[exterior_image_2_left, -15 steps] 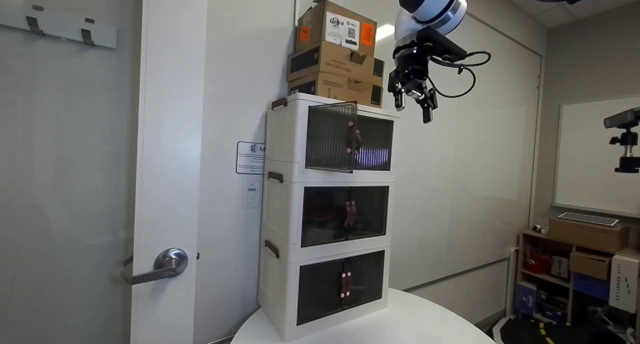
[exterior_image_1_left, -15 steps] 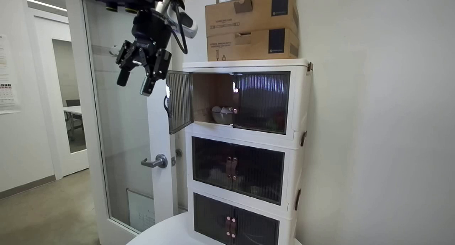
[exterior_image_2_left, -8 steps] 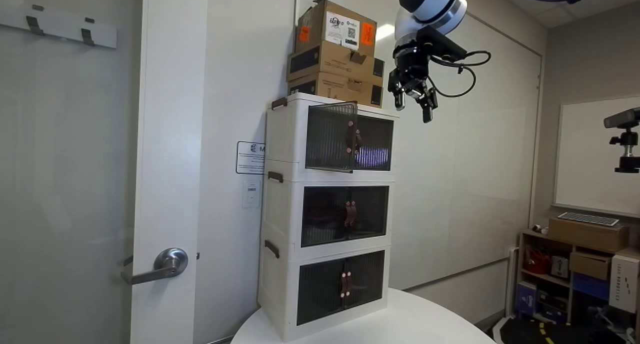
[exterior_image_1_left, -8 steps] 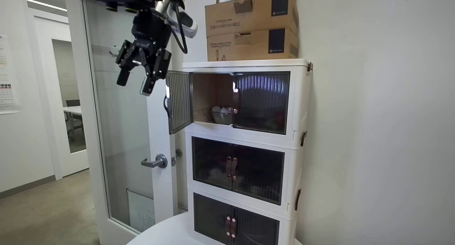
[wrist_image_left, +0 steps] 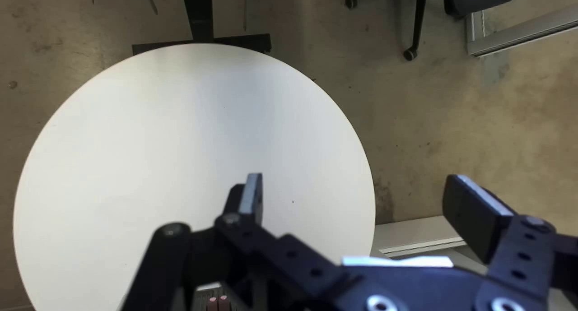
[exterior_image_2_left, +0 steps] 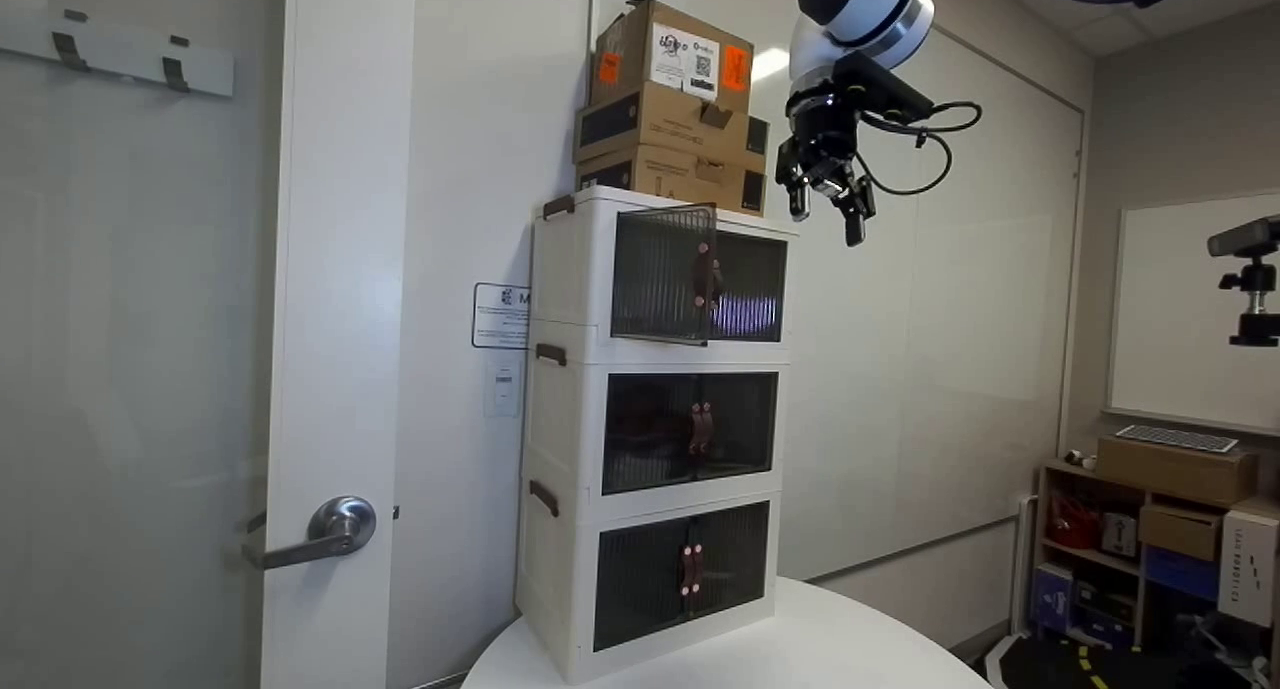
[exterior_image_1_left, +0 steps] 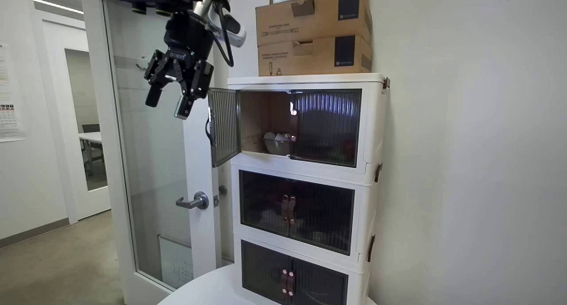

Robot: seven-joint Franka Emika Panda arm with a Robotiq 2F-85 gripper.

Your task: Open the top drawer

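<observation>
The top drawer (exterior_image_1_left: pixel 328 132) is the uppermost white-framed compartment of the stack; it also shows in an exterior view (exterior_image_2_left: pixel 750 284). One smoky door panel (exterior_image_1_left: pixel 225 128) stands swung out, also seen in an exterior view (exterior_image_2_left: pixel 655 279). The panel beside it is shut. A bowl (exterior_image_1_left: pixel 277 144) with pale items sits inside. My gripper (exterior_image_1_left: pixel 168 105) is open and empty, pointing down, apart from the open panel. It also shows in an exterior view (exterior_image_2_left: pixel 828 219) and the wrist view (wrist_image_left: pixel 361 198). At the wrist view's bottom edge, two brown handles (wrist_image_left: pixel 218 304) show; which compartment they belong to I cannot tell.
Cardboard boxes (exterior_image_1_left: pixel 310 52) are stacked on the cabinet top. Two lower compartments (exterior_image_1_left: pixel 297 212) have shut doors. The cabinet stands on a round white table (wrist_image_left: pixel 194 144). A room door with a lever handle (exterior_image_1_left: pixel 195 201) is beside it. A chair (wrist_image_left: pixel 420 22) stands on the floor.
The free edge of the open panel has shifted very slightly to the right in both exterior views. The arm and gripper have not visibly moved.
</observation>
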